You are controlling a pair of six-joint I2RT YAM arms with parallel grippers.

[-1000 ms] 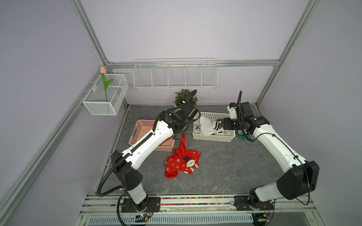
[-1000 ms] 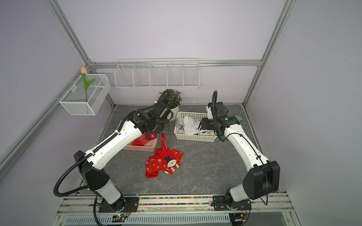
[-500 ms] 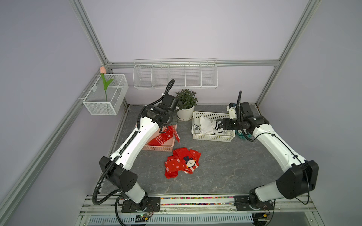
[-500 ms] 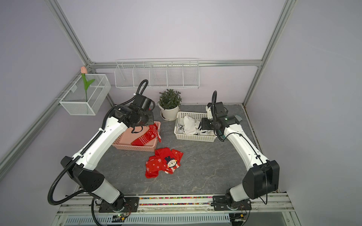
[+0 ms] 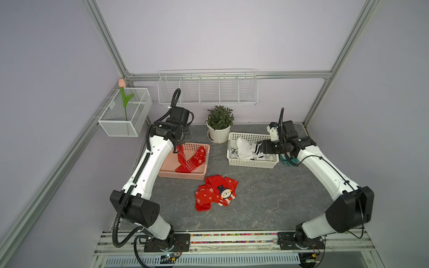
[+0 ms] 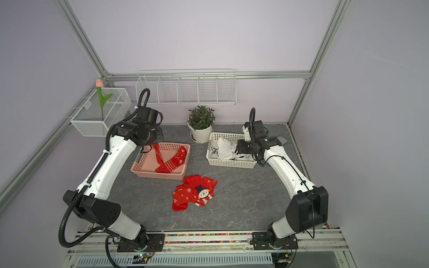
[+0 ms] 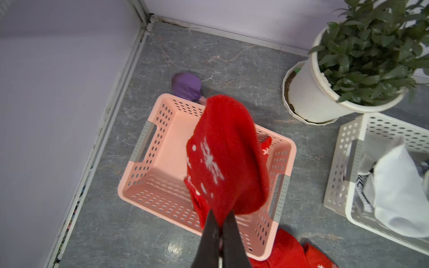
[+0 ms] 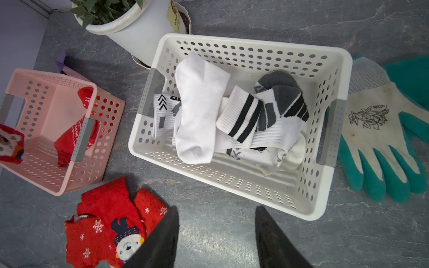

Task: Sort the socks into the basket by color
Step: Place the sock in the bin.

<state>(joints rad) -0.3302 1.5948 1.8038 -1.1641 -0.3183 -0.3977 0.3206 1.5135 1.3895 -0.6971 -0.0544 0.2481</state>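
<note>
Held red sock covers much of the pink basket floor in the left wrist view — purple object behind its rim only half visible. Right wrist frame cuts off the teal glove — mostly behind the right arm in both top views

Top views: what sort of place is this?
Probably a lab robot cell dressed as a home corner: aluminium frame, robot mounting rail, and staged props like the potted plant and wire shelf.

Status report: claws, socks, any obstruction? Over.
Left claw shut on red sock, hanging into pink basket. Right claw open, empty, at white basket. Red sock pile on table. Nothing blocking.
</note>
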